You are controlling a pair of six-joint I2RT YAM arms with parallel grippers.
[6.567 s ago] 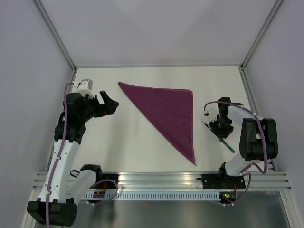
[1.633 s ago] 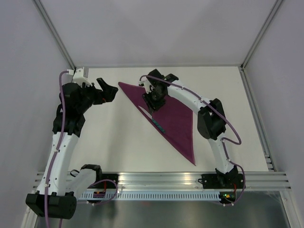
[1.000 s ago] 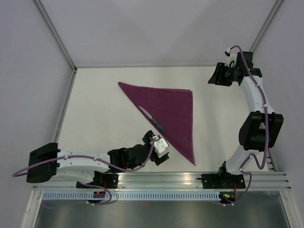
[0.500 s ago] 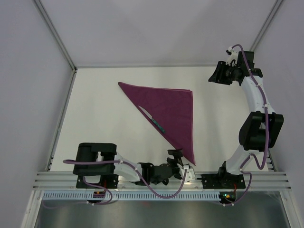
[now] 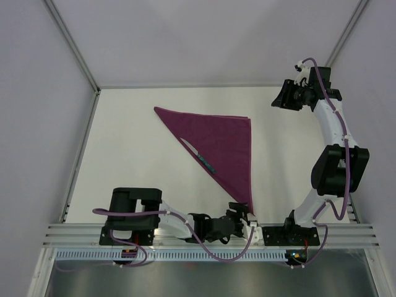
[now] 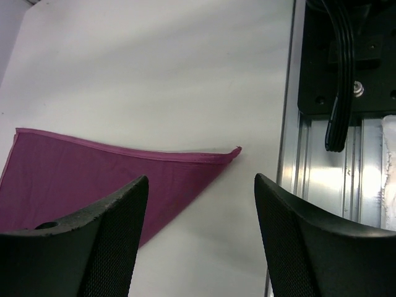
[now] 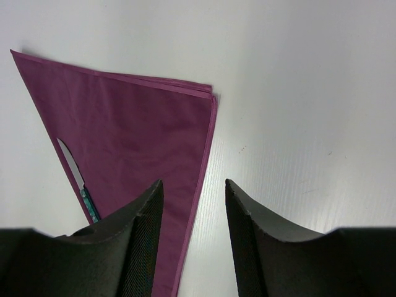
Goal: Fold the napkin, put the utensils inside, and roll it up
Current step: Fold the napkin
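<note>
The magenta napkin (image 5: 226, 145) lies flat, folded into a triangle. The knife (image 5: 198, 154), silver blade and green handle, lies along its slanted left edge. My left gripper (image 5: 243, 212) is open and empty, low at the table's near edge, right by the napkin's near corner (image 6: 235, 150). In the left wrist view the corner lies ahead between the two fingers (image 6: 105, 241). My right gripper (image 5: 279, 99) is open and empty, raised at the back right, clear of the cloth. Its wrist view shows the napkin (image 7: 142, 136) and knife (image 7: 79, 182) below.
The aluminium rail (image 5: 204, 234) with the arm bases runs along the near edge; it shows right of the left fingers (image 6: 322, 185), with a black mount and cable (image 6: 339, 80). White walls enclose the table on three sides. Bare white tabletop (image 5: 130, 154) lies left of the napkin.
My left gripper has swung along the near edge to the right, up to the napkin's near corner. The right arm, the napkin and the knife have not moved in the last second.
</note>
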